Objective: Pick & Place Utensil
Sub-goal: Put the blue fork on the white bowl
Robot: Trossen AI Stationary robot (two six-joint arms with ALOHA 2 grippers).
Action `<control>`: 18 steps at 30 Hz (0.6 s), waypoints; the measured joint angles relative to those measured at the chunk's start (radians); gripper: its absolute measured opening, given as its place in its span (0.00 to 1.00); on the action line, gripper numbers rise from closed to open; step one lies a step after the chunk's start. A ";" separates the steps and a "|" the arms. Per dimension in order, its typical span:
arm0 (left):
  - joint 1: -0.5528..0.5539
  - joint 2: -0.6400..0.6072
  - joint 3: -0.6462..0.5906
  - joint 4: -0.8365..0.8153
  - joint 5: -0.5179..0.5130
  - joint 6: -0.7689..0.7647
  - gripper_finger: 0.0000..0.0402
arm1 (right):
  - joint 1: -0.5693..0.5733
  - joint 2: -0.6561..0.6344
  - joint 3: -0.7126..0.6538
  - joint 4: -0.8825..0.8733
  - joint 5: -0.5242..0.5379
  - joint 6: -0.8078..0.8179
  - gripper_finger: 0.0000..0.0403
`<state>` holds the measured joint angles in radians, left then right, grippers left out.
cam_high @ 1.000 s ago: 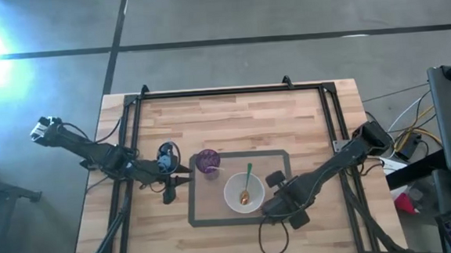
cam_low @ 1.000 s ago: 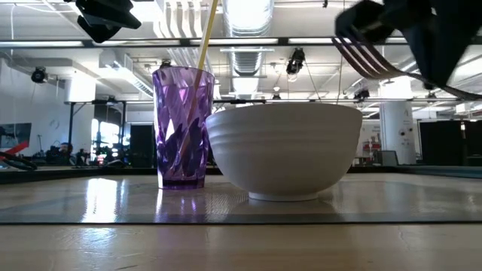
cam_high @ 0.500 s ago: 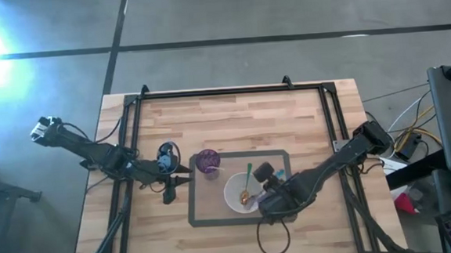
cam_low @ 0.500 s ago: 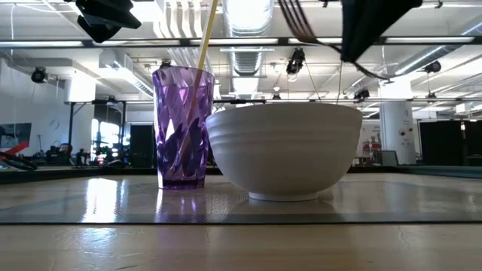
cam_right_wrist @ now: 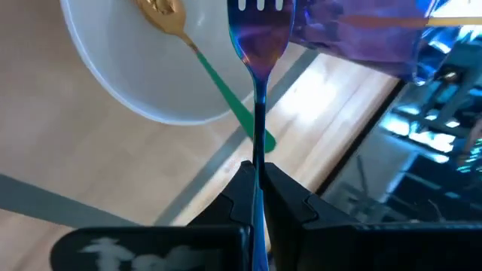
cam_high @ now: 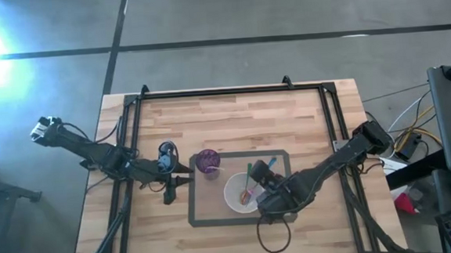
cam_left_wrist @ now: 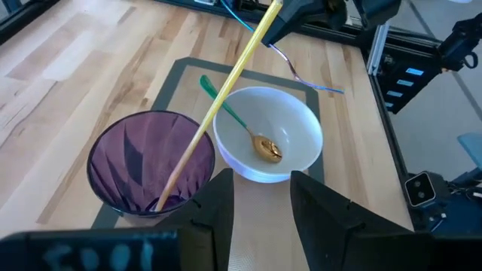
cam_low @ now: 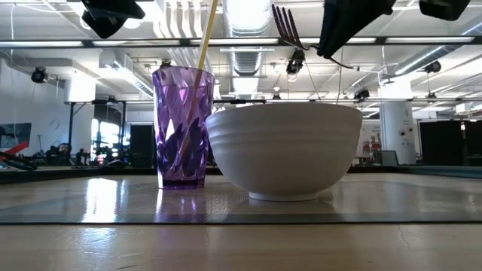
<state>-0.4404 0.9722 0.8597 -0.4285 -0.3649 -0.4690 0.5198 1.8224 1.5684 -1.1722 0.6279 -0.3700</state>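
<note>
Clamped tight in the right gripper (cam_right_wrist: 256,188): a thin iridescent fork (cam_right_wrist: 256,45), blue-purple metal, tines pointing away from the wrist, held in the air over the white bowl (cam_high: 243,193). Seen level from the table top, hanging above the bowl rim, tines up and tilted, well clear of the rim. Handle end sticking out past the closed fingers.

Inside the glossy, round, deep bowl: a spoon (cam_left_wrist: 248,132) with gold head and green handle, head on the bottom, handle leaning out over the rim toward 12 o'clock on the overhead picture. Just beside the bowl at about 10 o'clock: a faceted purple plastic cup (cam_high: 207,161), translucent, with a yellow stick (cam_left_wrist: 218,105) slanting out of it. Both standing on a grey mat with darker border (cam_high: 202,214); free mat at 6 o'clock and along the 3 o'clock edge under the right arm.

Farther at 9 o'clock, off the mat: left gripper (cam_high: 183,176) hovering, fingers apart, nothing between them. Beyond, bare pale wood-strip table (cam_high: 233,118) toward 12 o'clock, framed by black rails.
</note>
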 joint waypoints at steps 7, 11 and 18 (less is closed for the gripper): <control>0.000 0.000 0.000 0.002 0.000 0.000 0.31 | 0.001 0.000 -0.002 0.004 0.154 -0.114 0.03; 0.000 0.000 0.000 0.002 0.000 0.001 0.31 | 0.001 0.000 -0.002 0.007 0.217 -0.224 0.03; 0.000 0.000 0.000 0.002 0.000 0.004 0.31 | -0.001 0.001 -0.003 0.020 0.266 -0.503 0.03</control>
<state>-0.4404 0.9722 0.8597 -0.4267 -0.3649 -0.4647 0.5186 1.8233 1.5658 -1.1517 0.8935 -0.8727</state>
